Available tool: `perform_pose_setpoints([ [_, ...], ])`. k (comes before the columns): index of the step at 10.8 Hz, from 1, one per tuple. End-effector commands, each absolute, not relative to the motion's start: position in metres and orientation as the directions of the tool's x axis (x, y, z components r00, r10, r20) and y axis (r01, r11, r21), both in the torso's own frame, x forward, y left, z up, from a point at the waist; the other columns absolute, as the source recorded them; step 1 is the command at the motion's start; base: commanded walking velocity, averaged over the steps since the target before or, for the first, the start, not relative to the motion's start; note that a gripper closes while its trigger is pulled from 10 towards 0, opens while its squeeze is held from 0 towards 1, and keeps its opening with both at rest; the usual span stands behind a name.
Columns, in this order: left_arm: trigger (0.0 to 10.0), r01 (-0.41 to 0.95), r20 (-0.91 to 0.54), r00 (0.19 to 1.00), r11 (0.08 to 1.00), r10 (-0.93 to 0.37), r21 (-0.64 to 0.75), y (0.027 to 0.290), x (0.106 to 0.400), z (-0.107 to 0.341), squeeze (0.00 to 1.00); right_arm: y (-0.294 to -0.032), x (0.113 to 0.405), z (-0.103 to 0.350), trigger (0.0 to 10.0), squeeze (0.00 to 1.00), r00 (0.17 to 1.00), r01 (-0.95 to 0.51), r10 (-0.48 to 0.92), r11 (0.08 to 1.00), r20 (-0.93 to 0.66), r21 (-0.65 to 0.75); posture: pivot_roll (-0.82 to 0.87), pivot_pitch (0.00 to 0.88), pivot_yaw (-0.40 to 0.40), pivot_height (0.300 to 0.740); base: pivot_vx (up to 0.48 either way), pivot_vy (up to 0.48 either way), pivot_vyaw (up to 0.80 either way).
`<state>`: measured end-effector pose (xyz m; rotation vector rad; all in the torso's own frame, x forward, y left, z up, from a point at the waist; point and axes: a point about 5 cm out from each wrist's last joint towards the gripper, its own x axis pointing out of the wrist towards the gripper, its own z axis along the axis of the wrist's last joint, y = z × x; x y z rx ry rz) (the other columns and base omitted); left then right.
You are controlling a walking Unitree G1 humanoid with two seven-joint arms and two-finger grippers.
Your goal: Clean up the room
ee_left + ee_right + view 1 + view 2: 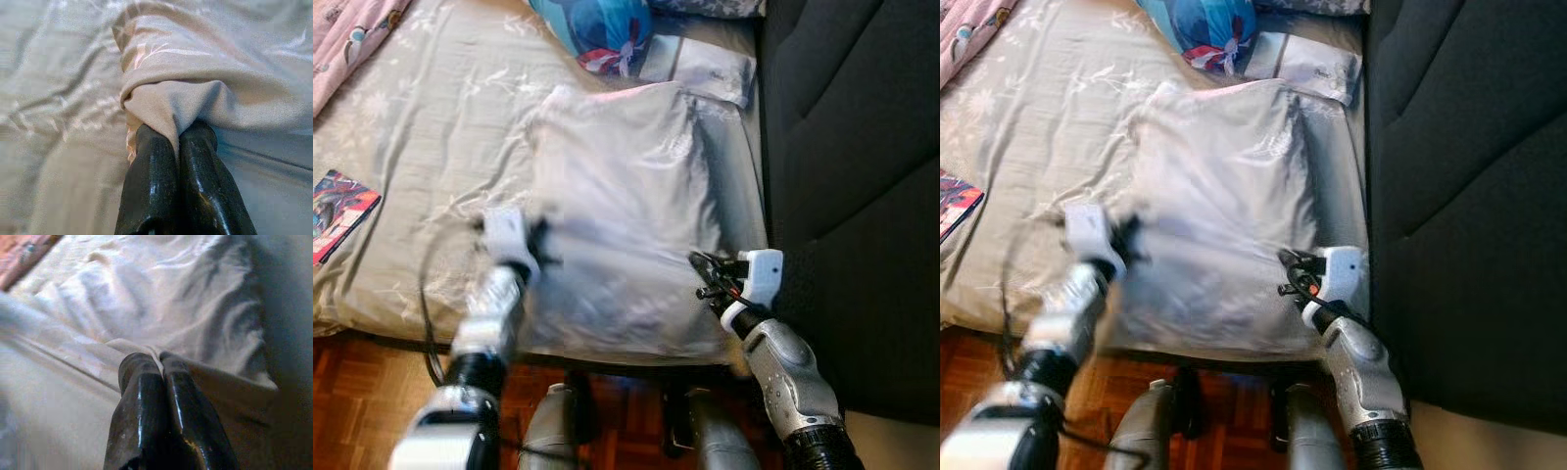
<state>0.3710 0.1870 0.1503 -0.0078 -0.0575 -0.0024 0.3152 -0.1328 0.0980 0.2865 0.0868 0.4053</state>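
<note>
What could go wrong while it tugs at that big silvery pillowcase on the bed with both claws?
Each grip is thin: the left gripper and the right gripper pinch only a small fold of the pale grey satin pillowcase, so slippery cloth might slide free. The beige floral bedsheet beneath is already rumpled and could drag along. The blue bundle rests near the pillowcase's far edge; a hard pull might topple it.

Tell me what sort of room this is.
Most likely a bedroom: a bed with a beige sheet, a white pillow lying on it, a dark padded headboard alongside, and wooden floor below.
</note>
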Motion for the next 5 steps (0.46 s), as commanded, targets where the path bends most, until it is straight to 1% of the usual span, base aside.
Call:
perform_pose_setpoints([
  [1,10.0,-0.146,0.182,0.973,0.989,0.141,0.014,0.224,0.367,0.177,0.0,-0.152,0.303,0.083,10.0,0.0,0.932,-0.314,0.355,0.894,-0.078,0.318,0.03,0.373,-0.011,0.691,0.0,0.0,0.0],
  [2,10.0,-0.102,0.141,0.986,0.993,0.093,0.056,0.22,0.364,0.167,0.0,-0.144,0.292,0.07,10.0,0.0,0.901,-0.356,0.413,0.878,-0.131,0.319,0.03,0.375,-0.011,0.691,0.0,0.0,0.0],
  [3,10.0,-0.054,0.035,0.998,0.994,0.051,0.092,0.213,0.359,0.144,0.0,-0.137,0.28,0.055,10.0,0.0,0.867,-0.39,0.46,0.865,-0.19,0.315,0.03,0.376,-0.011,0.691,0.0,0.0,0.0],
  [4,10.0,-0.004,-0.064,0.998,0.986,0.015,0.169,0.208,0.354,0.123,0.0,-0.139,0.275,0.045,10.0,0.0,0.861,-0.378,0.451,0.877,-0.237,0.295,0.03,0.377,-0.012,0.691,0.0,0.0,0.0],
  [5,10.0,0.051,-0.192,0.981,0.969,-0.003,0.243,0.203,0.343,0.093,0.0,-0.143,0.27,0.027,10.0,0.0,0.85,-0.313,0.404,0.903,-0.337,0.294,0.03,0.374,-0.015,0.691,0.0,0.0,0.0],
])
